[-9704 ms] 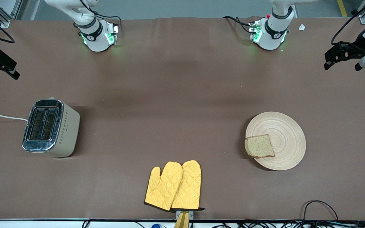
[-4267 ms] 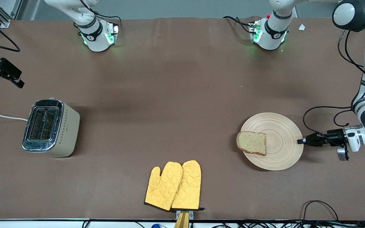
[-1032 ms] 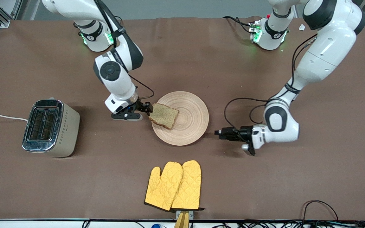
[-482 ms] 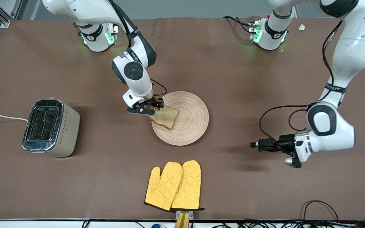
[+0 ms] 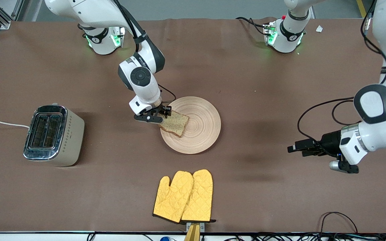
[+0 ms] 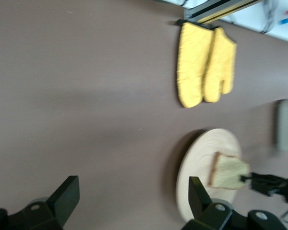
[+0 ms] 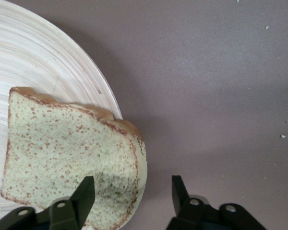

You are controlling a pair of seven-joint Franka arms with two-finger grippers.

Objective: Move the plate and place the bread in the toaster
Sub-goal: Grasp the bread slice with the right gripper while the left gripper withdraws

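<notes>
Plate: the round, light beige wooden plate point(image 5: 193, 125) with ring grain lies mid-table, between the two arms' ends, farther from the front camera than the yellow quilted oven mitts point(image 5: 183, 196).
Bread: the squarish slice of brown speckled wholegrain bread point(image 5: 174, 122) rests on the plate's rim toward the right arm's end, one corner overhanging the brown table point(image 5: 246, 83).
Right gripper: the right gripper point(image 7: 132, 191) sits low at that overhanging corner, fingers point(image 7: 84, 196) apart, one over the crumb and the other out over bare table; nothing is clamped yet.
Left gripper: the left gripper point(image 5: 295, 148) draws back over bare table toward its own end, well apart from the plate, fingers spread and empty.
Toaster: the cream-beige two-slot toaster point(image 5: 54, 135) with chrome top stands near the right arm's end, slots up.
Risk: closing on a thin corner (soft crumb) could tear it, or drag the slice and nudge the plate.
Room: open table between plate and toaster; the mitts lie clear of that path.
</notes>
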